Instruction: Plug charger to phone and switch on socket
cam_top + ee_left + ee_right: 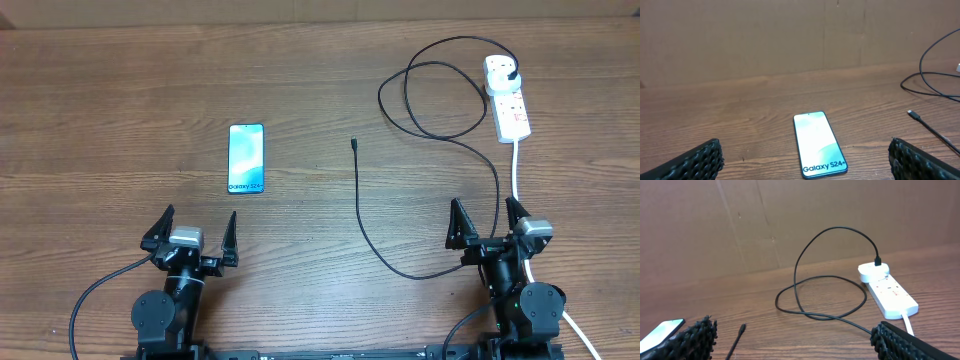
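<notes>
The phone (246, 158) lies flat on the wooden table, screen lit light blue, dark text at its near end; it also shows in the left wrist view (817, 143) and at the edge of the right wrist view (662, 330). The charger cable (440, 135) loops from the black plug in the socket (508, 98) to its connector tip (354, 144), which lies loose right of the phone, also in the left wrist view (912, 115) and the right wrist view (741, 329). My left gripper (191, 238) is open and empty, near side of the phone. My right gripper (488, 228) is open and empty, near the cable.
The socket's thick white cord (516, 175) runs down toward the right arm's base. A brown cardboard wall (790, 220) stands behind the table's far edge. The socket also shows in the right wrist view (887, 291).
</notes>
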`<state>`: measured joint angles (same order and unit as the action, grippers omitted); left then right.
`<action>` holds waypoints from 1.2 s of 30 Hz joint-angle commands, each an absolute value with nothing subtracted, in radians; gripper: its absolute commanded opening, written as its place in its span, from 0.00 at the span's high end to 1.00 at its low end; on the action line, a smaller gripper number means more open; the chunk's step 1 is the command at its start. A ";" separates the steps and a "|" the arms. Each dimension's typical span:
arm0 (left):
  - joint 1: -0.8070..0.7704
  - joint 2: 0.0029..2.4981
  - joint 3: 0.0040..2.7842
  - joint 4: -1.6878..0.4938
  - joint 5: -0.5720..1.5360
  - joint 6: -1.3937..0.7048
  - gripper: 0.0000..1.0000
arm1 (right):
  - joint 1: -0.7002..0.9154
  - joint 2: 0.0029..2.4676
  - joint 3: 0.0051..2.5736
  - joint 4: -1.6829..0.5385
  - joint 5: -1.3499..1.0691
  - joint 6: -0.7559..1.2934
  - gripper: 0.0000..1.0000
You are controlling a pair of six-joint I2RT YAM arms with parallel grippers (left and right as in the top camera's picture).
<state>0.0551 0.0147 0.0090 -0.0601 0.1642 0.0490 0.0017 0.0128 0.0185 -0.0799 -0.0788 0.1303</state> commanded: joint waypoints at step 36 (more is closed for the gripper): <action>0.058 0.004 0.005 -0.047 0.177 0.053 0.00 | 0.006 0.003 0.008 -0.076 -0.080 0.129 0.00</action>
<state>0.0551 0.0147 0.0090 -0.0551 0.1642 0.0521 0.0017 0.0128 0.0185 -0.0795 -0.0788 0.1299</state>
